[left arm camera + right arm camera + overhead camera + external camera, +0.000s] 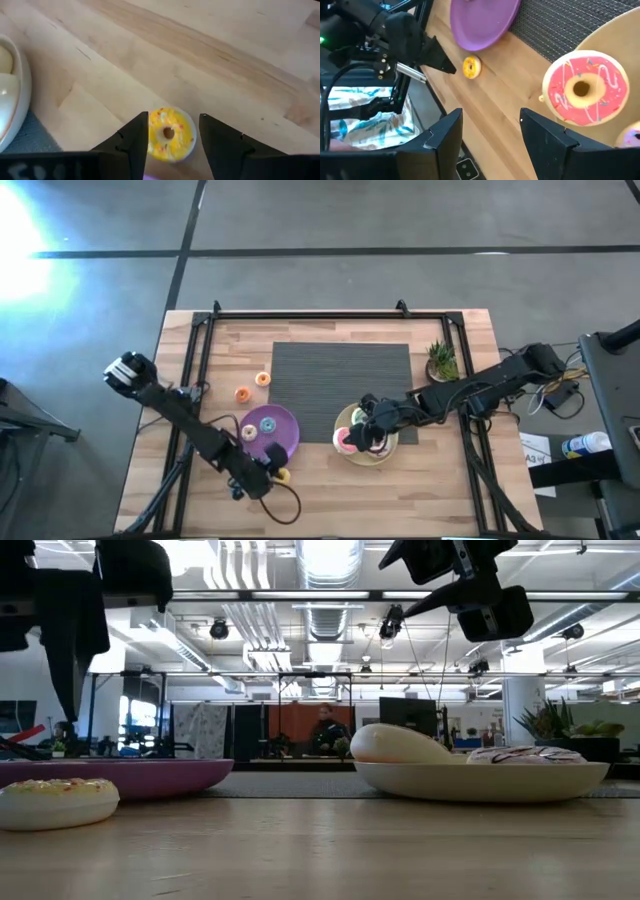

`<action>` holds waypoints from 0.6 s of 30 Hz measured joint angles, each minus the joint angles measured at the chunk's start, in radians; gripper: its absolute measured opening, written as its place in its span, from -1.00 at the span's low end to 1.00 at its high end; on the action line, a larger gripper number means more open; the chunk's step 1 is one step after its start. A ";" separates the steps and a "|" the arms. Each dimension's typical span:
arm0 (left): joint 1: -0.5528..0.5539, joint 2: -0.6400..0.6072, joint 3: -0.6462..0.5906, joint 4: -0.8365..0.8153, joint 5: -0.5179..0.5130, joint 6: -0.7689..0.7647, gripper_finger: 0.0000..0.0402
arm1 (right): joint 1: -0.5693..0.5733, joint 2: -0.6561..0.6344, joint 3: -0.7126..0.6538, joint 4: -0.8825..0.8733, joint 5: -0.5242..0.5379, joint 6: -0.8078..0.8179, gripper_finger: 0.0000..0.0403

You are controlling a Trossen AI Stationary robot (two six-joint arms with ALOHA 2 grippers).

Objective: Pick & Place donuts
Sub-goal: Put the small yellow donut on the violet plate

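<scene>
On the near left of the bench (420, 480), the left tool (272, 473) hangs low over the yellow donut (170, 134), fingers part open on either side of it and holding nothing. That donut lies flat on the wood just beside the near edge of the purple plate (285, 428), and a pale donut (248, 432) rests at the plate's left rim. Two orange donuts (242, 394) lie farther off on the bare wood, left of the dark mat (340, 380).

At bench centre, the right tool (368, 420) is over the pale-yellow plate (615, 30), fingers part open and empty. The pink donut (585, 90) lies on this plate, with the purple-white donut (631, 136) touching or just beside it; which cannot be told. A small potted plant (441, 361) stands at the far right.
</scene>
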 joint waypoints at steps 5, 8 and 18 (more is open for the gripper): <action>0.001 0.055 -0.002 0.009 0.014 -0.035 -0.26 | 0.000 0.000 0.000 0.000 0.000 0.000 -0.06; 0.012 0.087 -0.002 0.009 0.004 -0.040 -0.26 | 0.000 0.000 0.000 0.001 0.000 -0.001 -0.06; 0.037 0.136 0.018 0.007 -0.013 -0.080 -0.62 | 0.000 -0.001 0.000 0.000 0.001 -0.003 -0.06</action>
